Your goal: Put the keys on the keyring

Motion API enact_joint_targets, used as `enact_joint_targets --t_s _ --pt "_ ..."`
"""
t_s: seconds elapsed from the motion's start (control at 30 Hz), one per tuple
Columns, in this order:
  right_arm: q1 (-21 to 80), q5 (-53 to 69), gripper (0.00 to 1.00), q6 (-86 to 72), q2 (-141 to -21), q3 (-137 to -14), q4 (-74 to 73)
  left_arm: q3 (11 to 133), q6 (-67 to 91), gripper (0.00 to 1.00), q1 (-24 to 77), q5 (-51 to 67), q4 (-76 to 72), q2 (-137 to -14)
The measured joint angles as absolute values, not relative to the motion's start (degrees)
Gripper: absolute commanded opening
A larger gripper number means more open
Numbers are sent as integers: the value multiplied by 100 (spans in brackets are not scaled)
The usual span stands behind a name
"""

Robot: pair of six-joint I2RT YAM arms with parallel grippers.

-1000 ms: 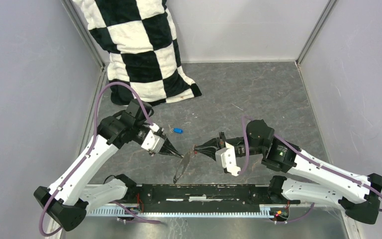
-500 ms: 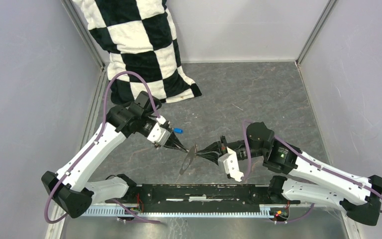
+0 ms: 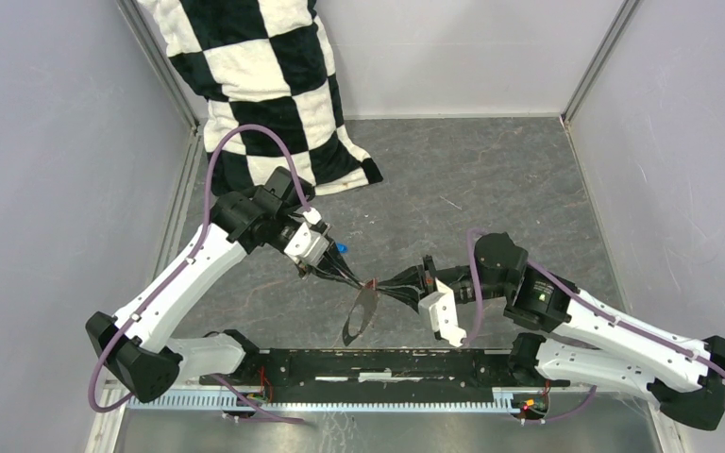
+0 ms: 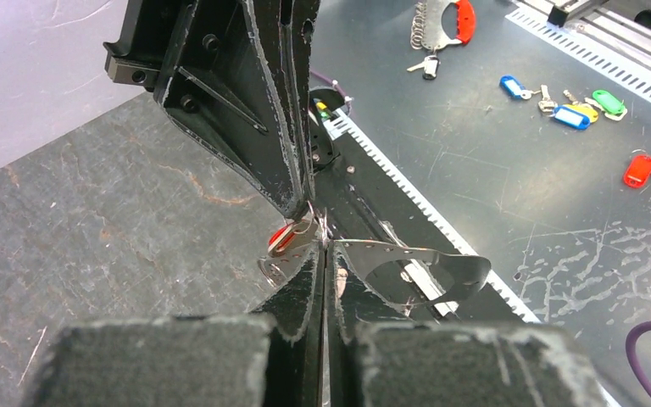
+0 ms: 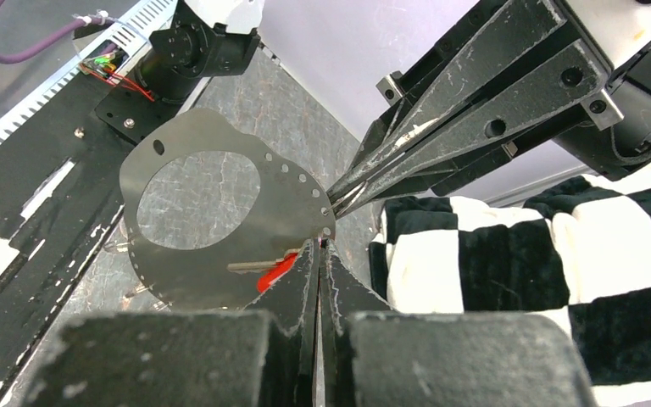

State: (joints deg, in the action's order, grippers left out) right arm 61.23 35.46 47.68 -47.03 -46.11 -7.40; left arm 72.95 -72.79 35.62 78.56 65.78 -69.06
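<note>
Right gripper [image 5: 319,246]: closed on keyring [image 5: 301,203] rim.
Left gripper [image 4: 324,246]: closed, tips at same rim.
All views: red key [image 5: 275,273] against keyring.
Top view only: blue key [image 3: 338,248], 11 o'clock of keyring.

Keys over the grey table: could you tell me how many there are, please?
2. The blue key lies on the table beside the left gripper; the red key sits against the keyring, where the right gripper meets the left. Others may be hidden.
</note>
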Motion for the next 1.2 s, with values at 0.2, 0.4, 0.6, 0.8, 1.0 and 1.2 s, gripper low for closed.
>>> enact_joint_targets --t_s 0.2,0.4,0.6,0.8,1.0,1.2 --pt "6152 3492 0 4794 -4617 -4611 -740 7345 -6901 2 3588 7972 6436 -6971" --pt "6198 3470 0 4836 -4617 -4611 -740 7345 -6600 2 3588 7988 6252 -6971" --pt "6215 3380 0 4875 -4617 -4613 -738 7345 -6587 2 3588 7985 6217 -6971" --pt "6215 3229 0 4890 -4613 -4613 -670 7345 -6587 2 3588 7985 6202 -6969" --pt "6215 3190 0 4886 -4567 -4613 -548 7345 -6582 2 3588 7983 6195 -6969" --pt "6215 3205 0 4882 -4571 -4613 -515 7343 -6392 2 3588 7983 6016 -6943"
